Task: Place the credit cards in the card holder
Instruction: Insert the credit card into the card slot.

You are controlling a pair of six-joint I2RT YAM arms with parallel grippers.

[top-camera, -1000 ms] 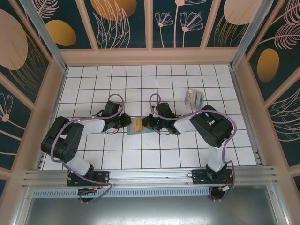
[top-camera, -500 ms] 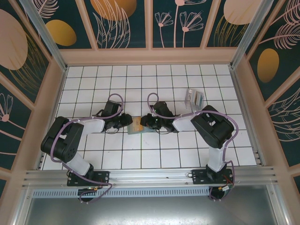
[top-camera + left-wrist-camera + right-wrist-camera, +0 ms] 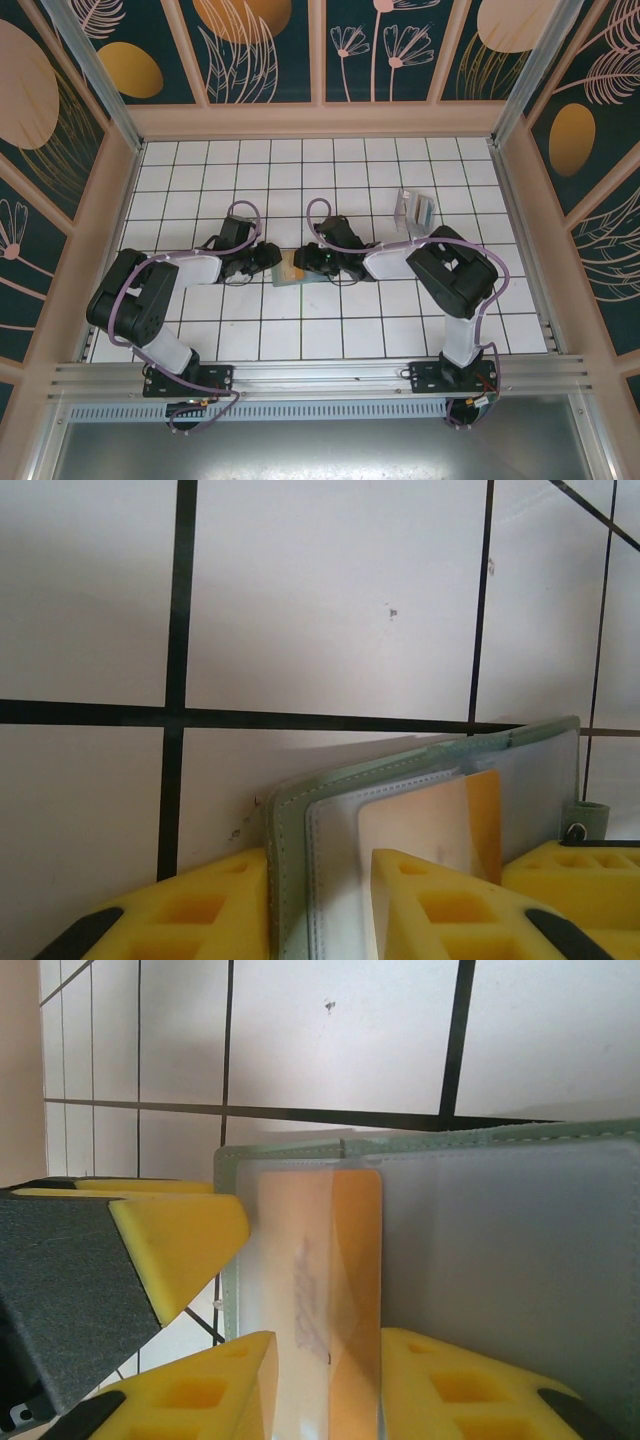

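Now the card holder (image 3: pixel 285 880) is found at the middle of the overhead picture, opened on the white tiles (image 3: pixel 330 600). Its stitched edge is between the open fingers of the left gripper (image 3: pixel 318 868). An orange card (image 3: pixel 320 1260) is seen inside the clear pocket (image 3: pixel 500 1250), and the right gripper (image 3: pixel 328 1345) is held spread over it.

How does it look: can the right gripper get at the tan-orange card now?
Probably yes: the right gripper has its jaws apart either side of the tan-orange card in the card holder, though a clear sleeve may cover it.
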